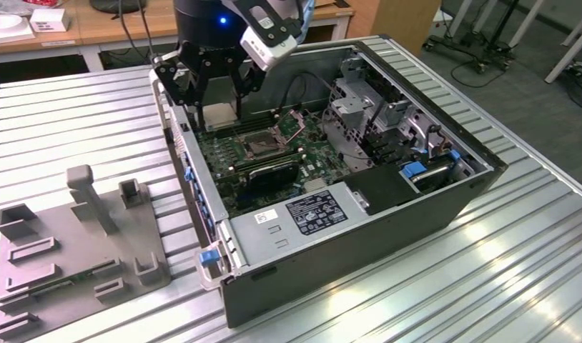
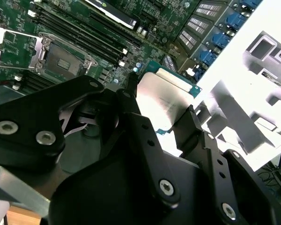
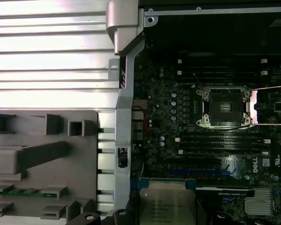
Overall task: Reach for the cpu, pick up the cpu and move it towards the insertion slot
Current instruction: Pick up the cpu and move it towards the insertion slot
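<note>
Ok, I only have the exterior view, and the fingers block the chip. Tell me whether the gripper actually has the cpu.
Observer: Yes. In the second wrist view the gripper is shut on the cpu. A finger presses on each of two opposite edges, and the silvery face is showing.
Operator: Now report the slot's state. From here it's just a dark square.
Observer: In the first wrist view the insertion slot has nothing seated in it. Its metal frame is swung open beside it. The cpu is apart from the slot, not over it.
</note>
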You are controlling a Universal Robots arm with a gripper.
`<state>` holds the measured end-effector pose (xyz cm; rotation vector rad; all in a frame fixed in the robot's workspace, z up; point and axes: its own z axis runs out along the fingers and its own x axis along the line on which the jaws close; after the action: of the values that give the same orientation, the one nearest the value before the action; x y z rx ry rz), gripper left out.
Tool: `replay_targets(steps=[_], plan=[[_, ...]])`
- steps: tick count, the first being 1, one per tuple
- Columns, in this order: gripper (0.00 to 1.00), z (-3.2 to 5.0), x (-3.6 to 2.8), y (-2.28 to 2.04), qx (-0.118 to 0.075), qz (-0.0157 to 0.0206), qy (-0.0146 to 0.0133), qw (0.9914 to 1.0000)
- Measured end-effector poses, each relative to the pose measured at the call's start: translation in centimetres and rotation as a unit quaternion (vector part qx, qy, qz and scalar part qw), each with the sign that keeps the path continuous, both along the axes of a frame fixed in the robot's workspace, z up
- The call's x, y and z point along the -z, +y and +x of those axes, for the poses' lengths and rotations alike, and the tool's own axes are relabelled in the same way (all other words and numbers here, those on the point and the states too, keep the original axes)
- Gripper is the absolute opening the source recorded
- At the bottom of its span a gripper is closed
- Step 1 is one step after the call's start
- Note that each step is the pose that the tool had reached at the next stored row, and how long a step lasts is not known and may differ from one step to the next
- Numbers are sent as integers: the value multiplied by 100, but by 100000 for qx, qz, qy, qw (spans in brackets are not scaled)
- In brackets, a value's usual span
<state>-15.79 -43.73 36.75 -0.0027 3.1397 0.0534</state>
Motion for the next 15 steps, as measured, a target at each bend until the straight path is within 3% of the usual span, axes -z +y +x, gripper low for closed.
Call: replay_targets(steps=[15], plan=[[55, 97, 4, 0, 1, -2, 1, 100000]])
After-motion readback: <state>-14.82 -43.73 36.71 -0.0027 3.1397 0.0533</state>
